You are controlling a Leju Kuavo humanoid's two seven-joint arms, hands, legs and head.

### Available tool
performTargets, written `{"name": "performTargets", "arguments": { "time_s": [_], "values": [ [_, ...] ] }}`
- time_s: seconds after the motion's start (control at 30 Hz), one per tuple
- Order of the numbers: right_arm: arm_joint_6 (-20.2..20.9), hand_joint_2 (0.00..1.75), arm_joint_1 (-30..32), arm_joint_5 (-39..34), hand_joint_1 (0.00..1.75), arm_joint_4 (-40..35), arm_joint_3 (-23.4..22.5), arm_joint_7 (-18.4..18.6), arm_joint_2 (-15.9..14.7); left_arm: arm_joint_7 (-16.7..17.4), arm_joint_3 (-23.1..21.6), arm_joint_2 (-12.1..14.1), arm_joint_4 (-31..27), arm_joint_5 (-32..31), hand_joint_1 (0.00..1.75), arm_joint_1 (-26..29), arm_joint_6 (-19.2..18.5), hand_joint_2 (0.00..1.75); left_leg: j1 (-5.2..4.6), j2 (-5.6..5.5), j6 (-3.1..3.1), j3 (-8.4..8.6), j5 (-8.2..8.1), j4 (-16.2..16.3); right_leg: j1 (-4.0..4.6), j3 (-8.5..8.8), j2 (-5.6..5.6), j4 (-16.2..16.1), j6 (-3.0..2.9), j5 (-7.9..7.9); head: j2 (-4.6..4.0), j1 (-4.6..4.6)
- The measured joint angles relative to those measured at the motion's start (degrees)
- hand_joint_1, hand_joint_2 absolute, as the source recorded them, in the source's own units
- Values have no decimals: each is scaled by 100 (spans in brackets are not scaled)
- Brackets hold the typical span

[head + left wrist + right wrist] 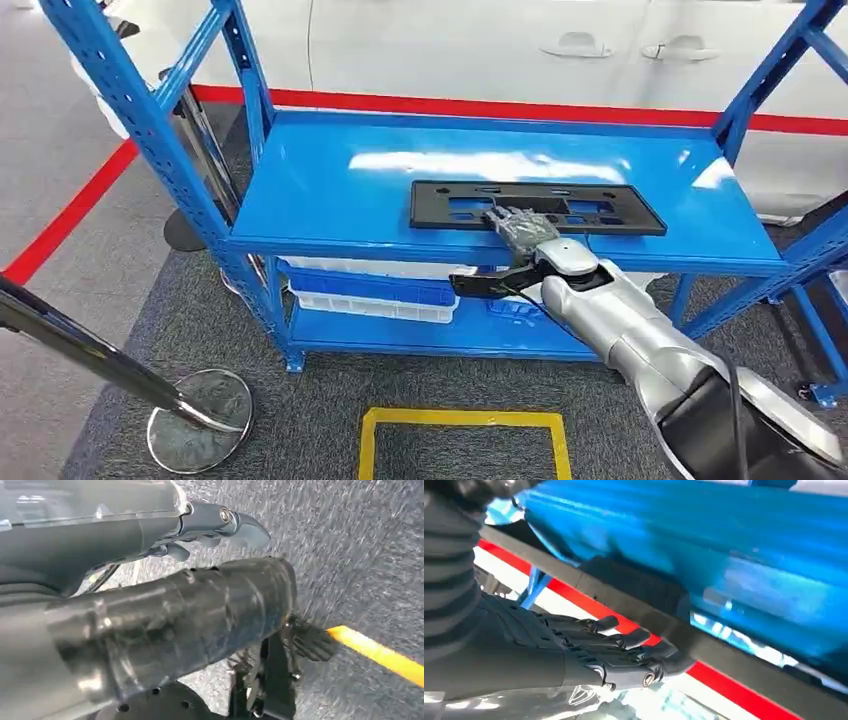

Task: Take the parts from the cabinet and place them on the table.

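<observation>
A flat black plate part with several cut-outs lies on the top shelf of the blue cabinet, close to its front edge. My right hand reaches in from below, and its fingers lie over the middle of the plate's near edge. In the right wrist view the dark fingers meet the edge of the plate, seen edge-on. The thumb is hidden, so I cannot tell whether the hand grips the plate. My left hand hangs over the grey carpet and holds nothing.
A white and blue bin sits on the lower shelf. A chrome stanchion with a round base leans at the lower left. Yellow tape marks a square on the carpet in front of the cabinet. A white car stands behind red tape.
</observation>
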Motion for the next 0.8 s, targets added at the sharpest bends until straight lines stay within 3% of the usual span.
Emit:
{"name": "performTargets", "arguments": {
  "time_s": [0.03,0.1,0.13,0.23,0.3,0.33,0.4,0.43,0.47,0.5,0.53,0.6,0.63,0.67,0.73,0.8],
  "values": [
    [9,0,-26,0,0,-33,0,2,-2,0,0,-2,0,-7,0,-1,-2,0,-2,-6,-2,5,-1,5,3,165,0,-336,-21,215,0,0],
    [55,0,-155,0,0,-134,-15,2,-4,0,0,-17,0,-17,0,0,-22,0,-10,-6,-20,19,-12,13,13,634,2,-1303,-97,685,0,0],
    [123,0,-261,0,0,-204,-31,2,-2,0,0,-42,0,-20,0,0,-35,0,-45,2,-41,-11,-20,30,61,740,5,-1518,-135,647,0,-2],
    [435,0,-577,-33,0,-486,-46,88,-2,-13,0,-59,0,-31,0,-19,-55,0,-39,14,-125,-35,-2,14,81,692,6,-1560,-179,630,0,-2],
    [588,0,-722,-83,0,-647,-65,168,-2,-31,0,-68,0,-31,0,-30,-66,0,-38,11,-184,-45,-52,42,-2,763,-19,-1671,-259,690,0,-4],
    [636,0,-797,-92,0,-710,-72,196,-2,-41,2,-70,0,-31,0,-24,-68,0,-43,11,-205,-109,-195,234,0,777,-16,-1695,-295,697,-2,-6],
    [682,0,-892,-92,0,-774,-74,208,-2,-55,7,-81,0,-35,0,-21,-52,0,-22,9,-236,-512,-644,1110,8,774,-19,-1693,-326,697,0,-11],
    [675,0,-891,-85,0,-772,-74,199,-2,-61,15,-81,0,-46,0,-23,-37,0,-19,9,-250,-719,-791,1529,14,775,-20,-1688,-332,693,0,-9],
    [671,0,-872,-85,0,-772,-74,192,-2,-61,31,-81,0,-66,0,-24,-28,0,-19,9,-260,-852,-808,1774,17,774,-20,-1679,-330,689,-2,-11],
    [662,0,-852,-85,0,-769,-74,177,-4,-63,44,-81,0,-83,0,-25,-22,0,-18,9,-262,-839,-690,1706,16,775,-18,-1665,-327,678,-2,-9],
    [656,0,-844,-85,0,-769,-74,168,-4,-63,48,-79,0,-85,0,-21,-15,0,-13,10,-259,-691,-459,1373,10,775,-12,-1646,-321,661,0,-11],
    [647,0,-843,-85,0,-769,-74,164,-4,-63,57,-70,0,-94,0,-16,-9,0,1,14,-239,-205,44,368,3,788,0,-1591,-278,612,-2,-9],
    [645,0,-843,-85,0,-767,-74,164,-7,-66,61,-72,0,-94,0,-12,-9,0,-4,16,-219,-95,-28,162,33,762,3,-1564,-240,587,-2,-9],
    [645,0,-840,-85,0,-765,-74,162,-20,-66,70,-72,0,-94,0,-18,-9,0,-24,3,-198,-89,-25,84,53,727,7,-1521,-218,580,0,-4],
    [643,0,-826,-85,0,-765,-74,162,-26,-72,79,-72,0,-94,0,-29,-9,0,-29,-7,-152,-115,-21,107,58,725,-2,-1559,-165,604,0,0],
    [636,0,-829,-85,0,-765,-74,162,-33,-72,85,-79,0,-96,0,-32,-9,0,1,3,-68,-74,19,32,29,728,4,-1530,-103,554,0,-4]
  ]
}}
